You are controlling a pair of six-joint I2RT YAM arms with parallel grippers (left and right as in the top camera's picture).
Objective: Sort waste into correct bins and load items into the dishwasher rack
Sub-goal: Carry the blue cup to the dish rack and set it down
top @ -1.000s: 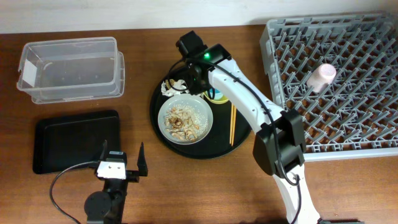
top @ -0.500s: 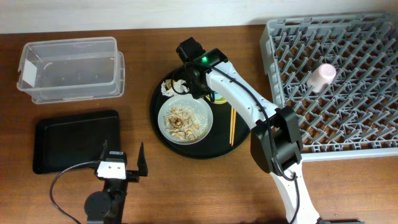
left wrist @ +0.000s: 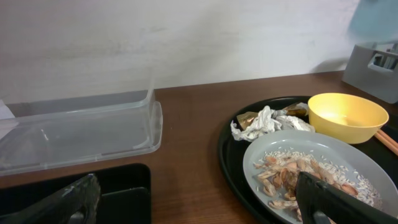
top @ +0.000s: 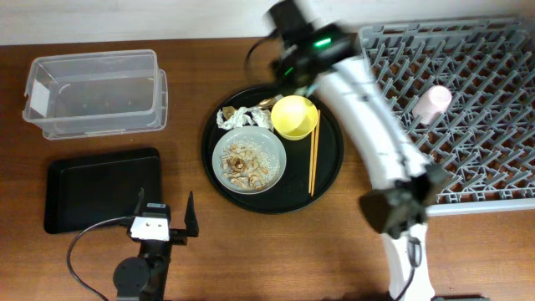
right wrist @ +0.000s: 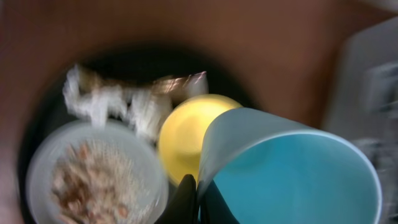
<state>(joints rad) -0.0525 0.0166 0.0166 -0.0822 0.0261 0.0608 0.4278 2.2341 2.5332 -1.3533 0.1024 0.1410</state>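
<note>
My right gripper is shut on the rim of the small blue cup and holds it in the air above the yellow-green bowl; this view is blurred. The bowl, the grey-green plate of food scraps, the wooden chopsticks, the crumpled tissue and the gold-brown wrapper lie on the round black tray. The pink cup lies in the dishwasher rack. My left gripper stands open near the table's front, with nothing between its fingers.
The clear plastic box sits at the back left, and the flat black tray lies in front of it. The right arm stretches past the round tray's right side, over the rack's left wall.
My right gripper has closed on the blue cup's rim and lifted it off the round tray, swinging toward the back right. The yellow-green bowl is now uncovered. The left arm has not moved.
</note>
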